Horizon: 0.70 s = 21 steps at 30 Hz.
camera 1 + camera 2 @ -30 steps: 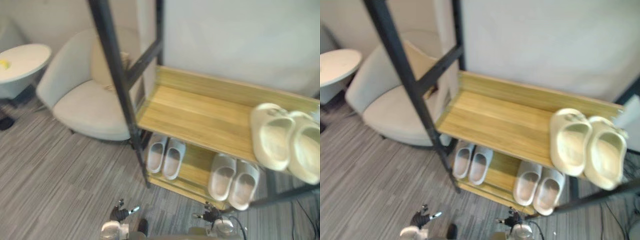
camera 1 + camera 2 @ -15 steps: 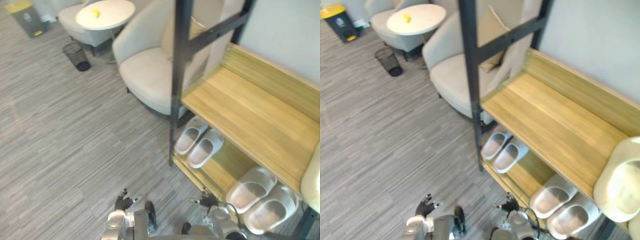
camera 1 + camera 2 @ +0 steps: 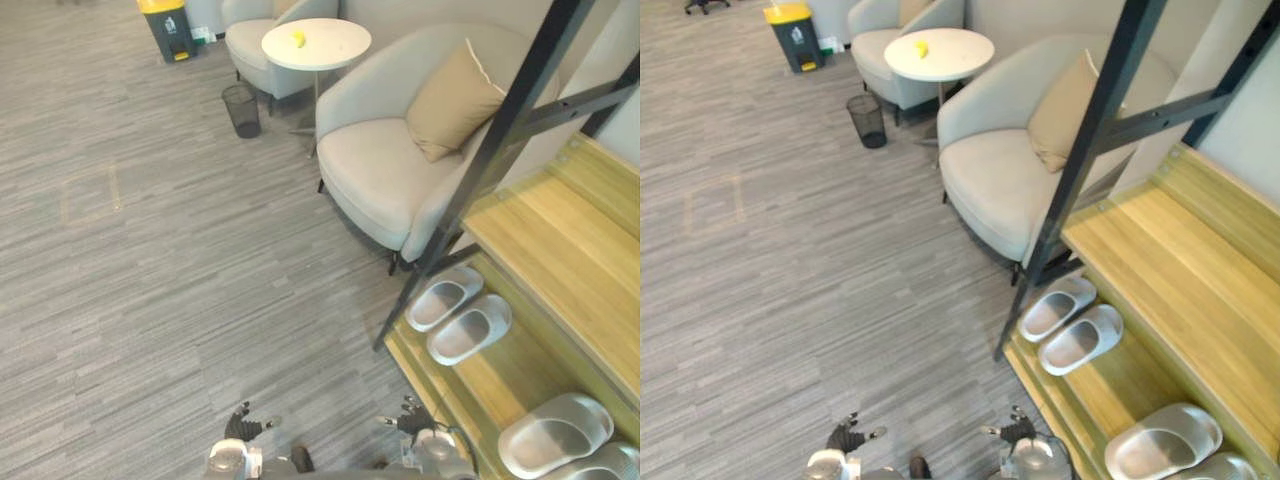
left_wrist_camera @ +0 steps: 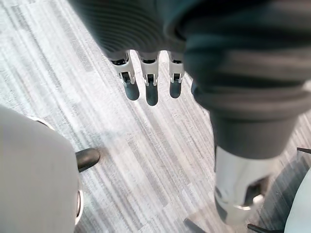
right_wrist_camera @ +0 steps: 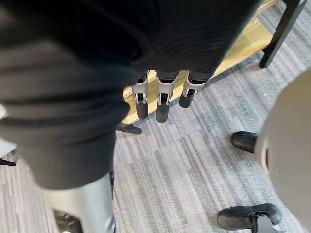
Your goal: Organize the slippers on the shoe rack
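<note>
Both hands hang low over the grey striped carpet (image 3: 790, 300). The left hand (image 4: 151, 90) has straight, relaxed fingers and holds nothing, and the right hand (image 5: 163, 104) is just as loose and empty. On the black-framed wooden shoe rack (image 3: 1160, 255), a pale grey pair of slippers (image 3: 1080, 340) sits on the bottom shelf beside the front post. A second grey pair (image 3: 1162, 440) lies further along that shelf.

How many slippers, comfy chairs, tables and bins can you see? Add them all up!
Slippers: 4
Armchairs: 2
Round table: 1
Bins: 2
Total: 9
</note>
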{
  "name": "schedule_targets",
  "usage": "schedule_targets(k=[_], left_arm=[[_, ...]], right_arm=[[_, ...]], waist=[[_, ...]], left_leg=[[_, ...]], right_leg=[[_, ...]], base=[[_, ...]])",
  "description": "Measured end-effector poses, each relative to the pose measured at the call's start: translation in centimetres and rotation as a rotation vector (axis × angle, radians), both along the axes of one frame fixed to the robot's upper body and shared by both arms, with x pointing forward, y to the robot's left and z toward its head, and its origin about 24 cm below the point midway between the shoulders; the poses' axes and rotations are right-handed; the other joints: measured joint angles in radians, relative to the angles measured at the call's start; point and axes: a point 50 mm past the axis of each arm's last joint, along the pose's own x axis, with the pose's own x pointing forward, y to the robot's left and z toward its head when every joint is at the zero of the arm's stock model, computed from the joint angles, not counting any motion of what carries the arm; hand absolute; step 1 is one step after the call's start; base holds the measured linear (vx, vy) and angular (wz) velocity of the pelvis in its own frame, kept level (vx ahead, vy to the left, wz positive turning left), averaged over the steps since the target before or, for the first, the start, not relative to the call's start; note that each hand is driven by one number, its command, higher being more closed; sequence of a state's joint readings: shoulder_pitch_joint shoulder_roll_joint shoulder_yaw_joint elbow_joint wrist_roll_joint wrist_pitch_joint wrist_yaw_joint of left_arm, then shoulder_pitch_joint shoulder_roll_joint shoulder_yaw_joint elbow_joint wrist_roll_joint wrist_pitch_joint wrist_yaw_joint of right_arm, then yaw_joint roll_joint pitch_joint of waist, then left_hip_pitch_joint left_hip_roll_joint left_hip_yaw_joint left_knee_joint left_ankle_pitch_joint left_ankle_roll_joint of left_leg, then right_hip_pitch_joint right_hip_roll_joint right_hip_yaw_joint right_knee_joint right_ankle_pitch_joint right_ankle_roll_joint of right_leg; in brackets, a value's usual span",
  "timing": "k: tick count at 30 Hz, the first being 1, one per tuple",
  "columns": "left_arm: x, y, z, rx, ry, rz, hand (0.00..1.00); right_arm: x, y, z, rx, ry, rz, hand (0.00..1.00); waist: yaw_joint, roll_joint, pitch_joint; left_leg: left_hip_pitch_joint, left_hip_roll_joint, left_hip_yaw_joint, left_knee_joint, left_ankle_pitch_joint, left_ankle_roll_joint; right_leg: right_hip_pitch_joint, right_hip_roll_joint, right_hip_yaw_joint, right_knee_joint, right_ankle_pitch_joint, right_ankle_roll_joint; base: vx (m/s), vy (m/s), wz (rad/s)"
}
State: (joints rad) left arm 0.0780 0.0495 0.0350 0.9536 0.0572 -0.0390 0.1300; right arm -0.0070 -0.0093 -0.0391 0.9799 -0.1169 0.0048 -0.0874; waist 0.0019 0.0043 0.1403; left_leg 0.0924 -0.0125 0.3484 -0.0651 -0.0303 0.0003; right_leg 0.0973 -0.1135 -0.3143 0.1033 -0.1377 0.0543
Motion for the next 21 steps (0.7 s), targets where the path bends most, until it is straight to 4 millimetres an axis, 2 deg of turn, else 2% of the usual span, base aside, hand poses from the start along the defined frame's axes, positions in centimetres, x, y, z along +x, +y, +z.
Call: schedule_targets(k=[1, 3, 4, 5, 6, 7, 8, 9, 10, 11, 12, 13, 14, 15, 16, 17, 18, 19, 20, 21], left_arm=[[0.0, 0.1, 0.0, -0.003, -0.004, 0.016, 0.00], [0.1, 0.0, 0.0, -0.008, -0.008, 0.020, 0.00], [0.1, -0.2, 0.0, -0.022, -0.011, 0.036, 0.00], [0.4, -0.1, 0.2, -0.023, -0.021, 0.046, 0.00], [0.4, 0.0, 0.2, -0.024, -0.023, 0.050, 0.00], [0.5, 0.3, 0.3, -0.020, -0.028, 0.058, 0.00], [0.5, 0.4, 0.3, -0.021, -0.029, 0.064, 0.00], [0.6, 1.1, 0.4, -0.005, -0.037, 0.067, 0.00], [0.5, 1.2, 0.4, -0.005, -0.034, 0.071, 0.00], [0.5, 0.7, 0.3, -0.020, -0.039, 0.084, 0.00], [0.2, 0.5, 0.2, -0.031, -0.034, 0.102, 0.00], [0.0, 0.5, 0.1, -0.033, -0.031, 0.108, 0.00], [-0.3, 0.5, 0.1, -0.039, -0.027, 0.132, 0.00], [-0.3, 0.6, 0.1, -0.041, -0.033, 0.148, 0.00], [-0.1, 1.1, 0.4, -0.037, -0.054, 0.179, 0.00], [0.4, 1.3, 0.8, -0.040, -0.089, 0.203, 0.00], [0.6, 1.4, 0.9, -0.040, -0.098, 0.209, 0.00], [1.0, 1.5, 1.2, -0.042, -0.122, 0.214, 0.00], [1.2, 1.5, 1.3, -0.043, -0.128, 0.211, 0.00], [1.2, 1.5, 1.3, -0.043, -0.129, 0.211, 0.00]], right_arm=[[0.1, -0.3, 0.1, -0.011, -0.002, 0.009, 0.00], [0.2, -0.8, 0.2, -0.025, -0.008, 0.008, 0.00], [0.2, -1.3, 0.3, -0.034, -0.014, 0.002, 0.00], [-0.1, -1.3, 0.2, -0.035, -0.009, 0.000, 0.00], [-0.1, -1.3, 0.2, -0.035, -0.007, 0.000, 0.00], [0.0, -1.2, 0.2, -0.032, -0.009, 0.000, 0.00], [0.0, -1.2, 0.2, -0.031, -0.008, -0.001, 0.00], [-0.4, -1.0, 0.0, -0.024, 0.001, -0.005, 0.00], [-0.4, -0.9, 0.0, -0.015, 0.002, -0.011, 0.00], [-0.5, -1.2, 0.0, -0.026, 0.008, -0.010, 0.00], [-0.1, -1.3, 0.1, -0.030, 0.003, -0.006, 0.00], [0.0, -1.3, 0.1, -0.029, 0.000, -0.005, 0.00], [0.1, -1.0, 0.1, -0.022, -0.003, -0.005, 0.00], [0.1, -0.5, 0.1, -0.011, -0.003, -0.004, 0.00], [0.4, 0.2, 0.3, 0.008, -0.019, -0.006, 0.00], [0.5, 0.8, 0.3, 0.022, -0.026, -0.001, 0.00], [0.5, 0.9, 0.3, 0.024, -0.027, 0.002, 0.00], [0.8, 1.5, 0.5, 0.042, -0.041, -0.004, 0.00], [1.1, 1.2, 0.7, 0.039, -0.057, -0.021, 0.00], [1.3, 1.1, 0.8, 0.038, -0.062, -0.024, 0.00]], waist=[[-0.001, 0.002, 0.001], [-0.006, 0.004, 0.006], [-0.018, 0.004, 0.007], [-0.025, -0.004, 0.011], [-0.022, -0.008, 0.012], [-0.018, -0.021, 0.018], [-0.019, -0.027, 0.019], [-0.019, -0.067, 0.018], [-0.019, -0.071, 0.016], [-0.014, -0.056, -0.003], [-0.004, -0.027, -0.004], [-0.005, -0.021, -0.006], [-0.003, -0.011, -0.005], [0.001, -0.011, -0.004], [0.001, -0.012, 0.002], [0.003, -0.028, 0.015], [0.007, -0.029, 0.018], [0.024, -0.024, 0.025], [0.033, -0.018, 0.027], [0.035, -0.022, 0.028]], left_leg=[[0.002, 0.000, -0.015, -0.009, 0.009, 0.003], [-0.004, 0.003, -0.070, -0.010, 0.013, 0.012], [-0.003, 0.006, -0.135, -0.011, 0.005, 0.025], [-0.017, 0.002, -0.216, -0.010, 0.007, 0.029], [-0.021, 0.001, -0.230, -0.011, 0.007, 0.030], [-0.024, -0.007, -0.286, -0.021, 0.010, 0.032], [-0.025, -0.014, -0.310, -0.022, 0.010, 0.032], [-0.033, -0.067, -0.378, -0.017, 0.013, 0.027], [-0.024, -0.075, -0.394, -0.016, 0.018, 0.025], [-0.027, -0.073, -0.426, -0.030, 0.032, 0.020], [-0.051, -0.060, -0.432, -0.003, 0.030, 0.015], [-0.064, -0.059, -0.438, 0.014, 0.021, 0.008], [-0.118, -0.055, -0.447, 0.123, -0.020, -0.003], [-0.146, -0.053, -0.439, 0.185, -0.048, -0.016], [-0.224, -0.049, -0.385, 0.375, -0.100, -0.042], [-0.289, -0.023, -0.308, 0.532, -0.126, -0.057], [-0.304, -0.009, -0.278, 0.569, -0.133, -0.063], [-0.332, 0.062, -0.160, 0.673, -0.183, -0.042], [-0.354, 0.121, -0.085, 0.698, -0.225, -0.018], [-0.363, 0.132, -0.071, 0.697, -0.231, -0.012]], right_leg=[[-0.016, -0.006, -0.013, 0.048, -0.008, 0.009], [-0.065, -0.019, -0.001, 0.193, -0.038, -0.014], [-0.137, -0.020, 0.070, 0.329, -0.082, -0.028], [-0.173, 0.022, 0.201, 0.327, -0.109, -0.021], [-0.185, 0.030, 0.230, 0.326, -0.111, -0.017], [-0.215, 0.056, 0.312, 0.303, -0.109, -0.009], [-0.216, 0.061, 0.336, 0.282, -0.108, -0.009], [-0.225, 0.024, 0.350, 0.222, -0.090, -0.019], [-0.228, 0.015, 0.344, 0.235, -0.094, -0.010], [-0.225, 0.009, 0.309, 0.234, -0.111, -0.008], [-0.205, 0.015, 0.280, 0.194, -0.109, -0.010], [-0.193, 0.016, 0.271, 0.179, -0.106, -0.009], [-0.154, 0.013, 0.235, 0.130, -0.066, -0.015], [-0.136, 0.013, 0.219, 0.116, -0.061, -0.018], [-0.085, 0.016, 0.175, 0.083, -0.057, -0.019], [-0.037, 0.019, 0.139, 0.059, -0.054, -0.024], [-0.023, 0.024, 0.129, 0.052, -0.053, -0.025], [0.025, 0.044, 0.106, 0.026, -0.054, -0.028], [0.052, 0.049, 0.096, 0.014, -0.063, -0.035], [0.053, 0.046, 0.094, 0.013, -0.066, -0.033]], base=[[-0.09, -0.004, 0.42], [-0.10, -0.007, 0.76], [-0.02, -0.015, 1.43], [0.00, -0.013, 1.45], [-0.01, -0.033, 1.52], [-0.01, -0.032, 1.05], [0.02, -0.068, 1.71], [0.05, -0.076, 1.29], [0.15, -0.096, 1.48], [0.20, -0.058, 0.82], [0.21, -0.033, 0.69], [0.19, -0.005, 0.57], [0.17, 0.002, 0.48], [0.27, -0.021, 0.80], [0.26, -0.042, 0.85], [0.21, -0.046, 0.83], [0.19, -0.027, 0.62], [0.18, 0.021, 0.39], [0.21, 0.040, 0.35], [0.18, 0.089, 0.30]])
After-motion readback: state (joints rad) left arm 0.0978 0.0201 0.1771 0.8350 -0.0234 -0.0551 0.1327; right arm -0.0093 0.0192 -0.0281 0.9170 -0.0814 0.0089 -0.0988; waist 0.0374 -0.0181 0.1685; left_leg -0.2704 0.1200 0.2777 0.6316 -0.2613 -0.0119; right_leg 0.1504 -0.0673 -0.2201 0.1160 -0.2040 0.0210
